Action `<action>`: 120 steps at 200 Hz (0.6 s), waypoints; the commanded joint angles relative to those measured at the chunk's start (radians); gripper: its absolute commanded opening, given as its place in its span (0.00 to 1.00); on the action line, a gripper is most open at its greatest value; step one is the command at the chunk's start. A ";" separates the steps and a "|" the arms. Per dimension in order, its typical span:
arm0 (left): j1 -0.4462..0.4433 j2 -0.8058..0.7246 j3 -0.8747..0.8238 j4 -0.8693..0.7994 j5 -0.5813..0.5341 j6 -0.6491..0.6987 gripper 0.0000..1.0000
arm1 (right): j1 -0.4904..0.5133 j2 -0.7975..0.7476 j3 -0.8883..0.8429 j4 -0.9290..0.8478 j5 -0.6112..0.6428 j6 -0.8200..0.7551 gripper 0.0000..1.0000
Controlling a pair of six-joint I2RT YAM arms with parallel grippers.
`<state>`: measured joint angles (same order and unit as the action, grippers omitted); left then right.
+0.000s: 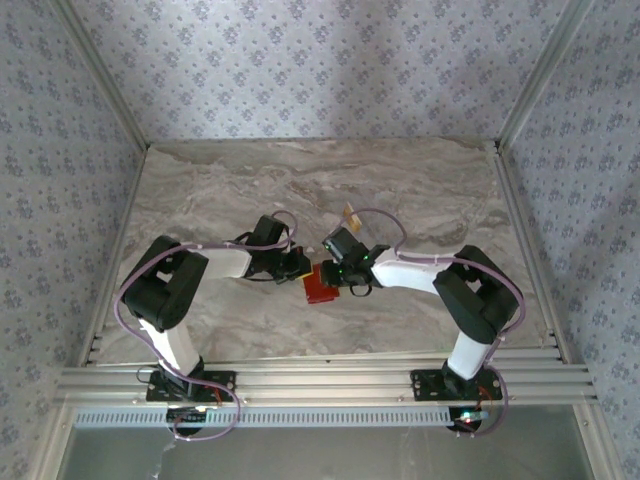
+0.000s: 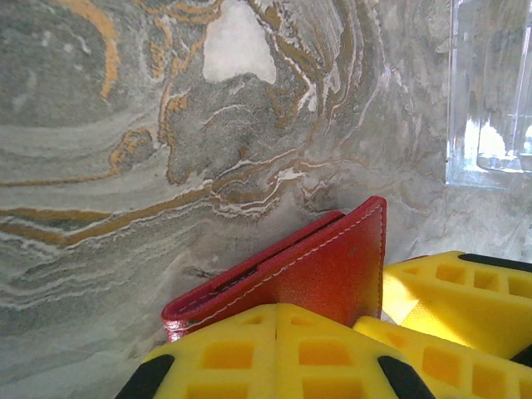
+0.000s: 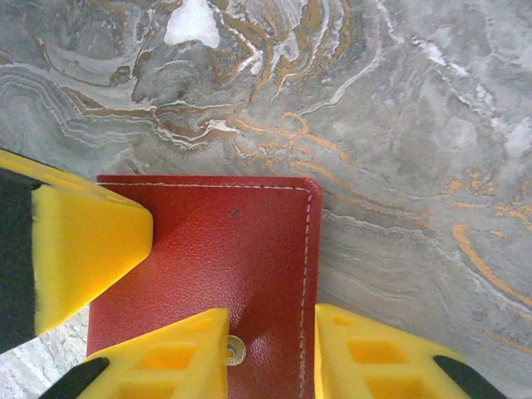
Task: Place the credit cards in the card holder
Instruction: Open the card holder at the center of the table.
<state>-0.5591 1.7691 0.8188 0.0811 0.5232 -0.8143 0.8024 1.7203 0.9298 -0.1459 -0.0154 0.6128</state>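
At the card holder [image 3: 241, 249], lying shut: left gripper [image 2: 276, 309], fingers together, tip on its left side; right gripper [image 3: 272, 314], fingers spread, astride its clasp edge.

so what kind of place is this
Probably a staged robot test cell rather than a home: a marble-print tabletop boxed in by an aluminium frame and patterned wallpaper panels.

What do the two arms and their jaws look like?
The left arm and right arm match: black joints, white links, lilac cables looping alongside. Jaws are bright yellow wedges with recessed square grids and black patches.
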 commanded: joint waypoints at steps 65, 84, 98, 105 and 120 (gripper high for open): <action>-0.014 0.065 -0.033 -0.078 -0.118 -0.013 0.00 | 0.062 -0.024 0.079 -0.094 0.100 -0.039 0.15; -0.014 0.066 -0.034 -0.081 -0.123 -0.014 0.00 | 0.073 -0.020 0.098 -0.106 0.115 -0.046 0.12; -0.015 0.067 -0.033 -0.081 -0.126 -0.015 0.00 | 0.078 -0.021 0.104 -0.106 0.118 -0.049 0.08; -0.015 0.069 -0.033 -0.081 -0.126 -0.016 0.00 | 0.079 -0.025 0.104 -0.100 0.109 -0.051 0.07; -0.016 0.070 -0.035 -0.077 -0.124 -0.020 0.00 | 0.071 -0.028 0.094 -0.062 0.066 -0.052 0.07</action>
<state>-0.5636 1.7695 0.8177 0.0822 0.5159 -0.8253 0.8562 1.7073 0.9943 -0.2676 0.1257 0.5755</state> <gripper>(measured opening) 0.043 0.075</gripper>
